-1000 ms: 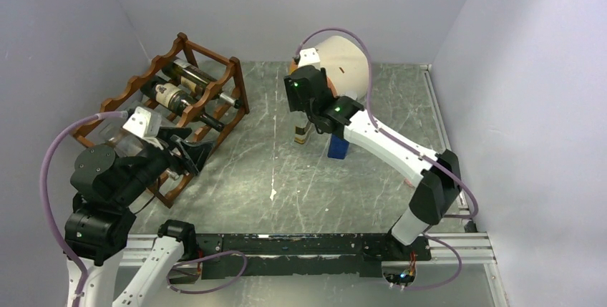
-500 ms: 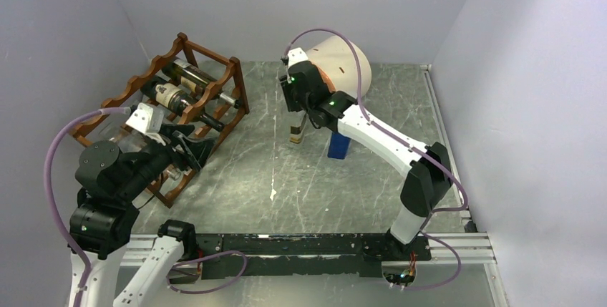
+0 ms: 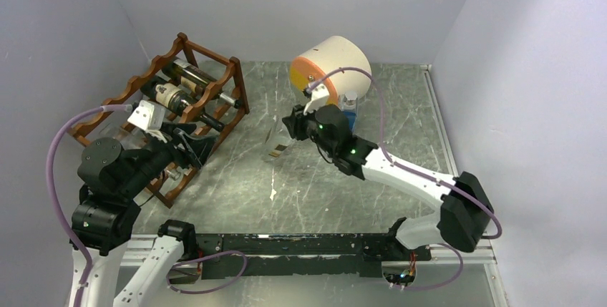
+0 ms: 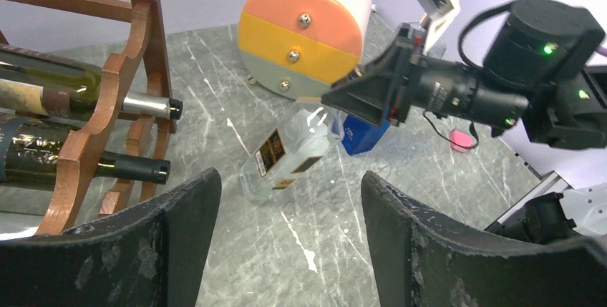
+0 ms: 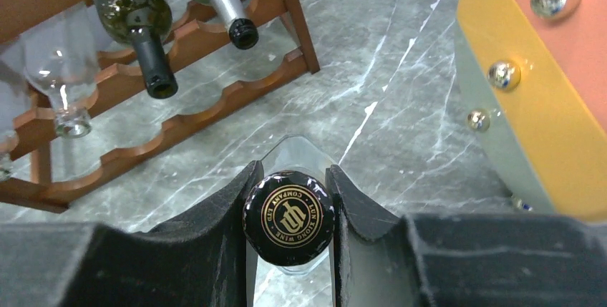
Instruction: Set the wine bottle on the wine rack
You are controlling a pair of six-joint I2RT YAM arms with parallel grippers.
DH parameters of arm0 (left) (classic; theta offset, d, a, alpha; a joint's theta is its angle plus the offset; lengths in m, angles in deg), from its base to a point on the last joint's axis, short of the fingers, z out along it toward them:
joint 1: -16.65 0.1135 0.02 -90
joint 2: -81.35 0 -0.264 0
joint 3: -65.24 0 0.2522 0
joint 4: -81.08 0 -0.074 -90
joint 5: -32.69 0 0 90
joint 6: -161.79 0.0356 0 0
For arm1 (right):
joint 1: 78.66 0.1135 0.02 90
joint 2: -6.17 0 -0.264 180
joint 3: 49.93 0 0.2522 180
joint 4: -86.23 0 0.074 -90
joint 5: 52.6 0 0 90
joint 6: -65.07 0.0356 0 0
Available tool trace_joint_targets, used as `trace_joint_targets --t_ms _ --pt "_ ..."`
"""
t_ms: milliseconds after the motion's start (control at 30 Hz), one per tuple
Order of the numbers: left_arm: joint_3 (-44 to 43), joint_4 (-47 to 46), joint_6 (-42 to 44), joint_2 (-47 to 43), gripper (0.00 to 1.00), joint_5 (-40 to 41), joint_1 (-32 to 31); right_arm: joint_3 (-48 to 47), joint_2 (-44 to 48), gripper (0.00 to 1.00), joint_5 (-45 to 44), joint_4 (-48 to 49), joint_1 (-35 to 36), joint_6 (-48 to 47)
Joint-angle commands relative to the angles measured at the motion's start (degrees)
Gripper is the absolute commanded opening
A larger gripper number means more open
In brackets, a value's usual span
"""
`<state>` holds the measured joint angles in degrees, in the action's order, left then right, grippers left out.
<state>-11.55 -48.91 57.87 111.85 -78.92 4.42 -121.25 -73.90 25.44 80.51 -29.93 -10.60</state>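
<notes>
My right gripper (image 3: 295,127) is shut on the black-capped neck of a clear wine bottle (image 3: 276,145), holding it tilted above the table's middle. In the right wrist view the cap (image 5: 288,217) sits between my fingers (image 5: 215,214). The bottle also shows in the left wrist view (image 4: 283,155). The reddish-brown wine rack (image 3: 187,110) stands at the back left with two dark bottles (image 3: 187,78) in it; it also shows in the right wrist view (image 5: 215,110) and in the left wrist view (image 4: 107,106). My left gripper (image 4: 290,239) is open and empty beside the rack's near end (image 3: 193,151).
A cream drum with orange and yellow face (image 3: 333,64) lies at the back centre. A blue box (image 3: 348,116) sits beside it, partly hidden by my right arm. Clear glass bottles (image 5: 61,71) lie in the same tier of the rack as the dark ones.
My right gripper has swung down and to the left with the bottle, tipping it from upright to slanted toward the rack. The drum is less covered. The left arm shifted slightly.
</notes>
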Motion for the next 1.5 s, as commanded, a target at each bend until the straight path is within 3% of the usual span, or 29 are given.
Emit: trace_joint_targets --t_ms 0,167,367,933,1233,1467 --pt "-0.4 -1.3 0.4 -0.6 0.76 3.1 -0.3 9.9 3.5 0.0 1.0 3.9 1.2 2.5" --pt "3.5 -7.7 0.3 -2.1 0.77 4.6 -0.3 15.6 4.6 0.0 1.2 4.0 2.6 3.9" --pt "2.9 -6.9 0.8 2.7 0.76 2.2 -0.3 18.2 5.8 0.0 1.9 0.1 5.4 3.5" --pt "6.4 -12.1 -1.3 5.3 0.76 0.1 -0.3 28.8 9.9 0.0 4.9 -1.5 9.8 7.2" --pt "6.8 -11.6 -1.6 5.0 0.75 0.4 -0.3 25.4 3.8 0.0 2.6 -5.5 11.8 5.6" --pt "5.9 -10.4 -0.5 5.4 0.76 1.0 -0.3 19.0 -1.0 0.0 -1.8 -15.7 13.3 5.9"
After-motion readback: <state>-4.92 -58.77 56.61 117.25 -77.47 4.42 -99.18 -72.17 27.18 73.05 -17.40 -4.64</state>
